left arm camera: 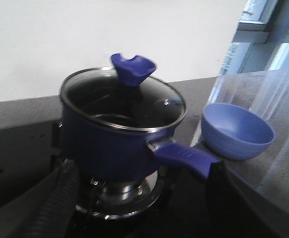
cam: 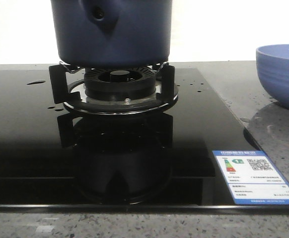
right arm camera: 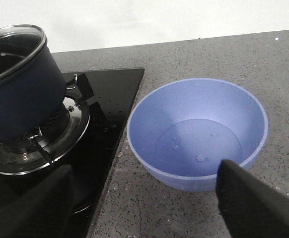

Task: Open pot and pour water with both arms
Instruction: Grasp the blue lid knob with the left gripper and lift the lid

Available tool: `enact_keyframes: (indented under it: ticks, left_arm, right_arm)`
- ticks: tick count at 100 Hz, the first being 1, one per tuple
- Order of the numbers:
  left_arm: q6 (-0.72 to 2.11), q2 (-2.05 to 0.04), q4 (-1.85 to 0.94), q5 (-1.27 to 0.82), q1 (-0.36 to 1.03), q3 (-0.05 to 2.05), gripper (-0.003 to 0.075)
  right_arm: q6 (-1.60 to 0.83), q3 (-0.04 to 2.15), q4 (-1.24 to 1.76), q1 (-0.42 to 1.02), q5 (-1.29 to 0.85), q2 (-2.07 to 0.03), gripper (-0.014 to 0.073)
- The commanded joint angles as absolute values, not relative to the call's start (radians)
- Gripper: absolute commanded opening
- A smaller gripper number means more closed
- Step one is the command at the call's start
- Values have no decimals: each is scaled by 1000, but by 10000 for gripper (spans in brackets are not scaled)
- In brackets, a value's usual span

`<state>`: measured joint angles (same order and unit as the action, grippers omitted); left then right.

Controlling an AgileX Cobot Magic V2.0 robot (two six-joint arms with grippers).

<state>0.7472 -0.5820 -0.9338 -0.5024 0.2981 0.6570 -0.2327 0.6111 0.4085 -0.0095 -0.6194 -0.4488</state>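
Observation:
The dark navy pot [cam: 112, 32] stands on the gas burner [cam: 118, 82], its side stub with the round hole [cam: 99, 14] facing the front camera. In the left wrist view the pot [left arm camera: 109, 144] carries a glass lid [left arm camera: 122, 101] with a blue knob [left arm camera: 133, 68]. Its blue handle [left arm camera: 184, 157] points toward the front camera. My left gripper [left arm camera: 139, 208] is open and empty, low in front of the pot, one finger near the handle's end. My right gripper [right arm camera: 144, 208] is open and empty beside the bowl. Water shows as drops and a small puddle [cam: 36, 82] on the hob.
A periwinkle-blue bowl [right arm camera: 198, 131] sits on the grey speckled counter right of the hob, with a few glossy drops inside; it also shows in the front view [cam: 282, 74]. The black glass hob [cam: 30, 148] has a label [cam: 253, 182] at its front right corner.

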Motion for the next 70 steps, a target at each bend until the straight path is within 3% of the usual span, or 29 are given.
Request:
enact_keyframes:
  ticks: [1,25,56,70]
  left_arm:
    - [916,-636,-1142,-429,312,694,467]
    - [1264,-827,-1463,-473,312,743,463]
    - [1358,-1093,-1476,-545,312,929,468]
    - [1360,-1194,-1476,-578,312,1003,519]
  right_arm:
    - [-245,647,426,-7,-546,-462,549]
    - [-250,647,426,-7,-560,-462,549]
    - [-258,647,426,-7,-568,-462,549]
    - [-258,647,426,-7,-570,-462,549]
